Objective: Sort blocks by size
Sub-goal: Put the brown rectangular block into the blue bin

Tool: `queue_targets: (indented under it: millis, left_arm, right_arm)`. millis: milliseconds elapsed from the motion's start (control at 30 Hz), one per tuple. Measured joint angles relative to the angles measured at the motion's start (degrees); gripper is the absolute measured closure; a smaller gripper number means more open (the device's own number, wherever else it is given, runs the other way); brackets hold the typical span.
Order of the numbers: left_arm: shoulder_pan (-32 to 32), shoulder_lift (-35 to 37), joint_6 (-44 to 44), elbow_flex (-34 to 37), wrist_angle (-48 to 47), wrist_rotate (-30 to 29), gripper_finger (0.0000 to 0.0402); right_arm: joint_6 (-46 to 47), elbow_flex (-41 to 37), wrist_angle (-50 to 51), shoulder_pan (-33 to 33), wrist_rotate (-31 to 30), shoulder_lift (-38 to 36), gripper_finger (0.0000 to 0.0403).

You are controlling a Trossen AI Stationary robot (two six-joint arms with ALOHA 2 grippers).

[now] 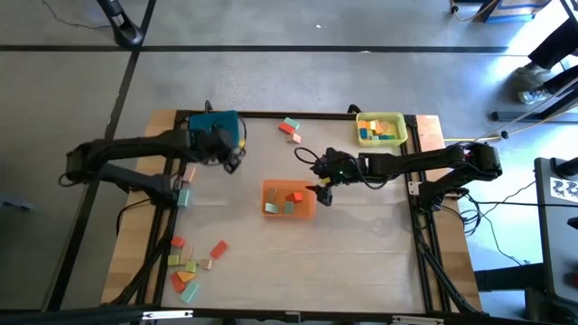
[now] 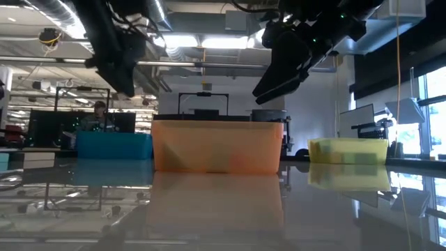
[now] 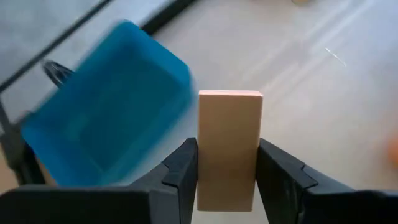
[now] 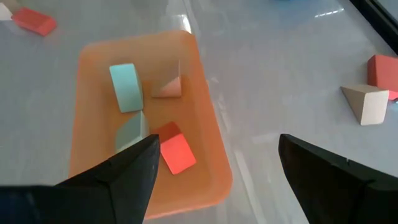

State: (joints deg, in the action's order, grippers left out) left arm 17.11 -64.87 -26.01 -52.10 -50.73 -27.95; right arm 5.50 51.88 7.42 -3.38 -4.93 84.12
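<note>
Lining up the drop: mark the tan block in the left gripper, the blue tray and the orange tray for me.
tan block (image 3: 229,146), left wrist view, middle of its top face, between the fingers.
blue tray (image 3: 158,62), left wrist view, its near rim.
orange tray (image 4: 211,134), right wrist view, its side rim.

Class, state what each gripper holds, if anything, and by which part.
The left gripper clamps a tan block by its two long sides, near the lower end. The right gripper holds nothing; its fingers stand open.
</note>
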Motion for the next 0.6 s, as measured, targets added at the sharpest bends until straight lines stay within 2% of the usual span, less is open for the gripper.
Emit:
queue_targets:
  millis: [300,600]
  left_arm:
    - [17.25,-3.81,15.88,0.81,12.36,-0.01,0.0275]
    - [27.13,-11.90,22.10,2.29,19.22,0.51,0.0274]
  right_arm:
    - [-0.01,0.00,-1.43,-0.02,0.00,0.00,0.0077]
    - [0.02,0.00,-1.44,-0.02,0.00,0.00,0.0077]
